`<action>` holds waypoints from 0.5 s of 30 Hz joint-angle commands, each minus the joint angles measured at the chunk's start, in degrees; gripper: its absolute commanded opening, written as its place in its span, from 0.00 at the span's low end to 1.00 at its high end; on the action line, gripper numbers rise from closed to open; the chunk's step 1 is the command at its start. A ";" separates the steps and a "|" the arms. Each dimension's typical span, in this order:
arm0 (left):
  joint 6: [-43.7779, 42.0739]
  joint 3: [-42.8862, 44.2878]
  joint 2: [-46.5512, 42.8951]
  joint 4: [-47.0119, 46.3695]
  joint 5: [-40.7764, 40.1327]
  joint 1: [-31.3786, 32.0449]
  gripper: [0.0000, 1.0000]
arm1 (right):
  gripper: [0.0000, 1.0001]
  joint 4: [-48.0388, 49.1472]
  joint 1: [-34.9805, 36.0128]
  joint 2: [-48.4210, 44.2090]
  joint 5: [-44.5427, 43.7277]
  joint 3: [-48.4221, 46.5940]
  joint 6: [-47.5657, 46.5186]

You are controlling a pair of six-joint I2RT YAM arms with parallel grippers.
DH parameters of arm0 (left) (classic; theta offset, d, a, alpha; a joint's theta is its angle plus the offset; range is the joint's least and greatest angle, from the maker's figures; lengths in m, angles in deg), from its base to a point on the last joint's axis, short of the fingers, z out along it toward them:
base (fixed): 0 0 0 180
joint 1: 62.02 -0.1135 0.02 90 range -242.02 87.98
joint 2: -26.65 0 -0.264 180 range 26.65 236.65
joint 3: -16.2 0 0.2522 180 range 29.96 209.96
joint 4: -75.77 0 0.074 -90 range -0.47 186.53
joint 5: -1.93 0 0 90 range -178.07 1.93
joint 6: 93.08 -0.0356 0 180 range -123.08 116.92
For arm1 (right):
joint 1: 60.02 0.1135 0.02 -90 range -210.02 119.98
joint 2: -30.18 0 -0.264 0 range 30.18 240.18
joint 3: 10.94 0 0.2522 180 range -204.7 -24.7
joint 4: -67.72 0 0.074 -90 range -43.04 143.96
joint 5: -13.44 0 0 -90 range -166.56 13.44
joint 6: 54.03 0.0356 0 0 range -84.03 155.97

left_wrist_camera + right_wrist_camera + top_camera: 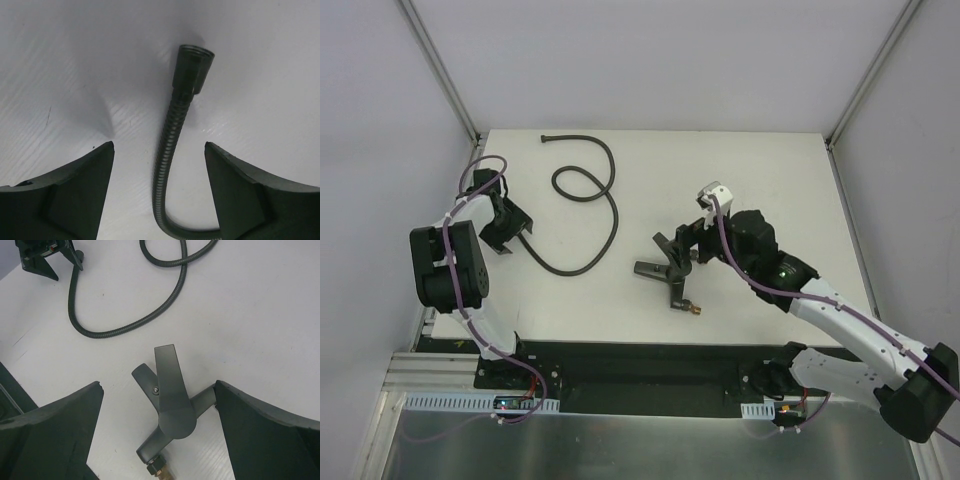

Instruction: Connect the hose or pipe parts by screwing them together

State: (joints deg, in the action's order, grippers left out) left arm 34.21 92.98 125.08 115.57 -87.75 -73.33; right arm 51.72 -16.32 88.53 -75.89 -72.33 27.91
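Note:
A long dark grey flexible hose (pixel 605 215) loops across the back left of the white table (pixel 760 170). One end lies free at the back. Its other end, with a dark nut (pixel 195 62), lies under my left gripper (pixel 515 235). In the left wrist view the hose (pixel 170 140) runs between the open jaws of my left gripper (pixel 159 145) and touches neither finger. The forked fitting (pixel 172 400) lies flat at the table's middle, with a brass threaded end (pixel 162 472). My right gripper (pixel 159 385) stands open over the fitting (pixel 670 270), clear of it.
The table's front edge meets a black base strip (pixel 640 365) where both arms are bolted. Grey walls and frame posts (pixel 440 70) close the back and sides. Purple cables (pixel 725 235) run along the arms.

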 commanded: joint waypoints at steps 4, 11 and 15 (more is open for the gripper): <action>-2.05 6.32 5.27 0.85 -1.37 -0.20 0.55 | 0.96 1.98 0.07 -3.94 -2.34 2.72 2.78; -2.84 7.37 8.70 0.85 -0.85 -0.20 0.49 | 0.96 3.46 -0.02 -4.56 -3.30 3.78 3.84; -3.37 7.99 10.11 0.94 1.17 -0.20 0.38 | 0.96 3.38 -0.02 -2.89 -3.13 1.85 4.01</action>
State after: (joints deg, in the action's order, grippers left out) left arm 32.47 99.76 133.21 115.57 -88.40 -73.33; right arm 52.01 -16.32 85.20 -78.10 -68.55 30.67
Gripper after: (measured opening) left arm 0.438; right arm 0.962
